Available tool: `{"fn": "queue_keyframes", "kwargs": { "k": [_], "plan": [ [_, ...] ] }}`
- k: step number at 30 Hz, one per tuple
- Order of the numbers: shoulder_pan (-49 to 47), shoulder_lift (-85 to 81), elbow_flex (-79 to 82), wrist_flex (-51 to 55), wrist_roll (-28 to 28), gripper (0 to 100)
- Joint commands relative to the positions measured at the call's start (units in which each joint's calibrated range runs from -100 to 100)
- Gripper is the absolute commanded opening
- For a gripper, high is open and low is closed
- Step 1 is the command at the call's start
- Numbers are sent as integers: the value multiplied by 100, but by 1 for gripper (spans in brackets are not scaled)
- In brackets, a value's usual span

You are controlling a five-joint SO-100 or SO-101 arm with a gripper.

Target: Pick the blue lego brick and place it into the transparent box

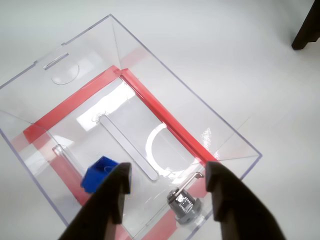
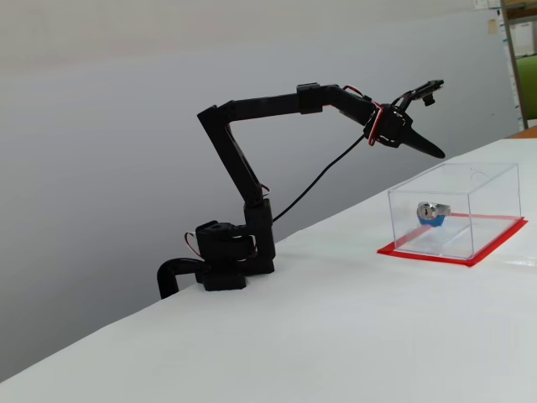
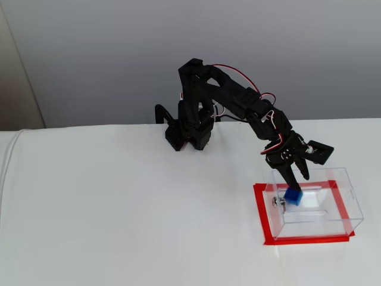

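Observation:
The blue lego brick (image 1: 99, 173) is dropping into the transparent box (image 1: 75, 55), near the left wall in the wrist view, over the red base. It also shows inside the box in both fixed views (image 2: 434, 222) (image 3: 292, 196). My gripper (image 1: 170, 182) is open and empty, hanging just above the box's near rim. In a fixed view the gripper (image 2: 440, 119) is raised above the box (image 2: 482, 189). In the other fixed view the gripper (image 3: 306, 170) is over the box's (image 3: 344, 205) far left part, with one finger just above the brick.
A small silver metal lock is fixed in the middle of one wall of the box; it also shows in both fixed views (image 2: 427, 209) (image 3: 277, 201). A dark leg-like object (image 1: 306, 25) stands at the top right of the wrist view. The arm's base (image 3: 189, 134) stands at the table's back edge.

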Motion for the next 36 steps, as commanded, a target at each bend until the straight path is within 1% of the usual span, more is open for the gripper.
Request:
{"fn": "queue_keyframes", "kwargs": {
  "k": [1,17,22,23,31,36],
  "plan": [
    [-2,-91,-414,-137,5,17],
    [50,-159,-378,-137,5,17],
    [131,-473,-188,-128,11,2],
    [176,-583,-70,-137,11,1],
    [612,-1533,843,-137,11,1],
    [1196,-2348,1395,-137,-26,2]
  ]
}}
